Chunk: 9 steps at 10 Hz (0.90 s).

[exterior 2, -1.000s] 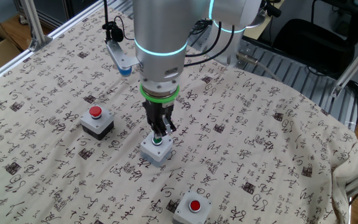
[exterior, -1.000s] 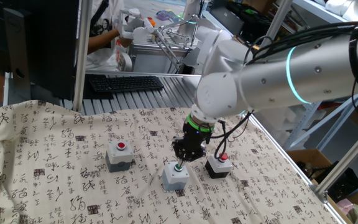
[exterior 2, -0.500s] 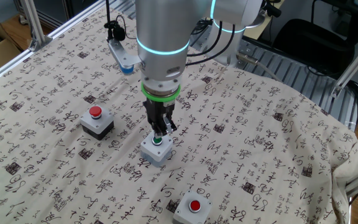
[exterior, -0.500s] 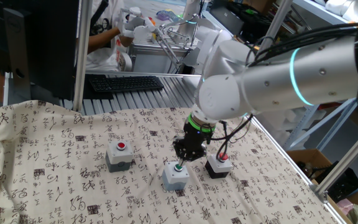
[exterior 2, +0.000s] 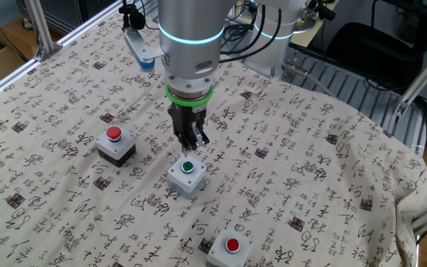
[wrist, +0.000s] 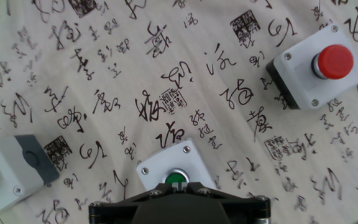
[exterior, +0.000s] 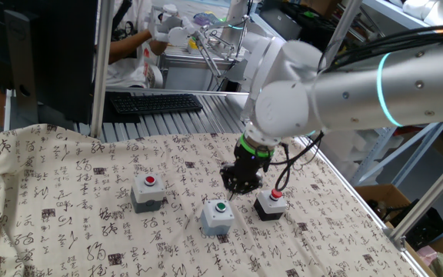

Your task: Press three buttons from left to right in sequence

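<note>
The three buttons stand in a row on the printed cloth. In one fixed view the grey box with the red cap (exterior: pixel 149 191) is on the left, the grey box with the green cap (exterior: pixel 219 216) in the middle, and the black box with the red cap (exterior: pixel 271 204) on the right. My gripper (exterior: pixel 233 193) hangs a little above the green cap, shut and holding nothing. From the other side the gripper (exterior 2: pixel 194 145) clears the green-capped box (exterior 2: pixel 187 176). The hand view shows my gripper (wrist: pixel 179 185) with its tips together over the green cap (wrist: pixel 176 178).
The table's metal frame and edge (exterior: pixel 344 188) run close on the right. A keyboard (exterior: pixel 156 102) and cluttered bench lie behind the table. A small camera mount (exterior 2: pixel 141 53) hangs beside the arm. The cloth (exterior 2: pixel 332 170) is wrinkled towards the far corner.
The gripper was down on the green cap; it has since risen off it and shifted slightly towards the black box. The boxes have not moved.
</note>
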Available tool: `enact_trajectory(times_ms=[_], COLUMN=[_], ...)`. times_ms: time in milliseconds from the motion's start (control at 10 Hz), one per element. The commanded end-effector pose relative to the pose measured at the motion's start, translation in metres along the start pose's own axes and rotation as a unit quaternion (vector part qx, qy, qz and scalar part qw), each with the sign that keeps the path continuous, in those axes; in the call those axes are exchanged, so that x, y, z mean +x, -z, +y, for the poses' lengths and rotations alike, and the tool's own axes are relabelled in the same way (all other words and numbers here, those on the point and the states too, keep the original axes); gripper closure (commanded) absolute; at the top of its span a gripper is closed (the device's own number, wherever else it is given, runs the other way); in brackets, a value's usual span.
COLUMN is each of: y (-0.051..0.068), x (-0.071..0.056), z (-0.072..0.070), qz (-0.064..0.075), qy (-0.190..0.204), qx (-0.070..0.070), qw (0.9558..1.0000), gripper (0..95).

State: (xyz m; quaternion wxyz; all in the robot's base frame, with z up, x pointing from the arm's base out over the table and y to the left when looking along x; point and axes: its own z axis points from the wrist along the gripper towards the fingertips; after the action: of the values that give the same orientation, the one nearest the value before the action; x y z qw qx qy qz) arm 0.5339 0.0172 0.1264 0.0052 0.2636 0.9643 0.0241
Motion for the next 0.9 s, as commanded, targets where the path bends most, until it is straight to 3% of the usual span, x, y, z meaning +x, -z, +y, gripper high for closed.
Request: enact_trajectory(times_ms=[100,900], y=[0.0004,-0.0001], x=[-0.0006,-0.0007], z=[0.0002,0.0005], qz=[0.000,-0.002], qy=[0.001,-0.003], qx=[0.002,0.013], qw=[1.0000,0.9999], gripper=[95.0,95.0])
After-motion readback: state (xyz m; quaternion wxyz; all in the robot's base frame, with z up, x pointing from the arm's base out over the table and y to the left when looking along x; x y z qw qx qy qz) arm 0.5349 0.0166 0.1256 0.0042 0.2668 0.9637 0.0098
